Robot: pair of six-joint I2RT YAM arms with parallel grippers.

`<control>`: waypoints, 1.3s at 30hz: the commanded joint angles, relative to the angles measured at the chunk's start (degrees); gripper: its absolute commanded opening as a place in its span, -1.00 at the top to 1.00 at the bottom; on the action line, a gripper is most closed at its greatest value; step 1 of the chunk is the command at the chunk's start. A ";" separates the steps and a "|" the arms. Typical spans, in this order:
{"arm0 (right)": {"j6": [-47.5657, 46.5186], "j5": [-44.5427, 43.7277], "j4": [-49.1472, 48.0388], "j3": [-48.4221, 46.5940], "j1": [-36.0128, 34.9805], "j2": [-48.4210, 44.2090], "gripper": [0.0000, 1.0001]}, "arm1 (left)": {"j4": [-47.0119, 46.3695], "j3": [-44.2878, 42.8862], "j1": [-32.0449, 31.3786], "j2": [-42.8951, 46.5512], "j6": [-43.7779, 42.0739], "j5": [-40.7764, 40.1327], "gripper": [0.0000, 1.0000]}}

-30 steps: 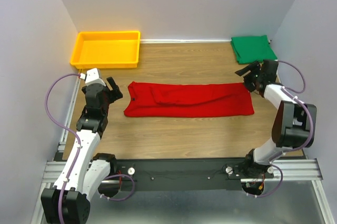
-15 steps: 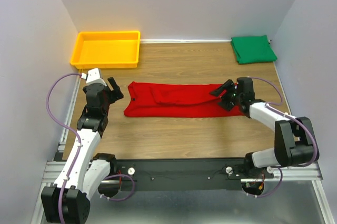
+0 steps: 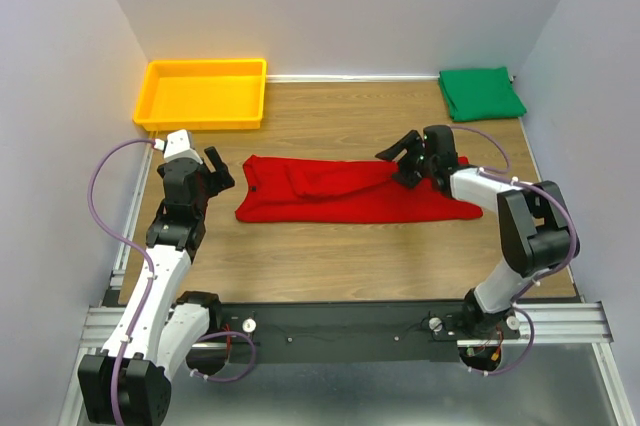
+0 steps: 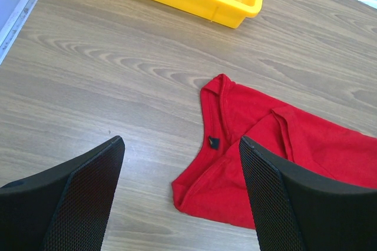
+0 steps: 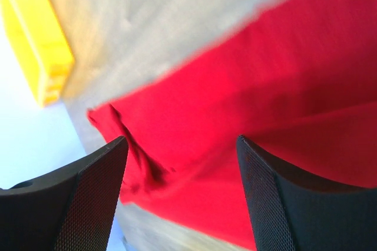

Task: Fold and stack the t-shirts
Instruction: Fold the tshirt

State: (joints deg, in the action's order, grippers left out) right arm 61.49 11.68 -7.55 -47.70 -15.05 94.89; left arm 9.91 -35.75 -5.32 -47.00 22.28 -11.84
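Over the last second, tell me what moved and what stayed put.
The right tool swung left from near the green t-shirt to above the right half of the red t-shirt, jaws open, nothing taken hold of. The left tool, both t-shirts and the yellow tray stayed as they were.

Red tee (image 4: pixel 283 157) beyond spread end effector (image 4: pixel 181 195) fingers (image 4: pixel 88 186)
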 commanded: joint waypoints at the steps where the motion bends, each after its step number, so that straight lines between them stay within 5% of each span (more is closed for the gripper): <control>1: -0.32 -5.52 -0.98 -5.81 -0.07 2.48 -0.61 | -1.04 0.59 0.31 -0.11 -0.40 0.41 -0.72; 7: -3.83 -6.33 2.18 -12.67 0.46 9.60 -0.61 | -1.12 0.59 0.40 -1.16 -0.40 1.11 -0.72; 12: -16.03 3.76 3.07 -17.15 -0.50 9.00 -0.48 | -1.12 0.50 0.40 -2.21 -0.31 2.25 -0.72; 22: -51.79 5.99 22.65 -30.42 -19.37 10.13 -0.32 | -1.04 0.24 0.40 -5.20 -0.22 4.45 -0.70; 25: -55.16 3.79 24.77 -32.27 -23.44 12.41 -0.13 | -1.12 0.24 0.31 -5.29 -0.31 4.54 -0.70; 39: -63.86 -11.14 28.29 -36.76 -33.20 19.89 -0.13 | -1.04 0.15 0.40 -5.99 -0.40 4.89 -0.69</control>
State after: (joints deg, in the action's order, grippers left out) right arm 1.45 8.08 18.76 -81.73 -47.20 112.64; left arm 9.87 -35.75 -5.30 -52.86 22.28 -8.12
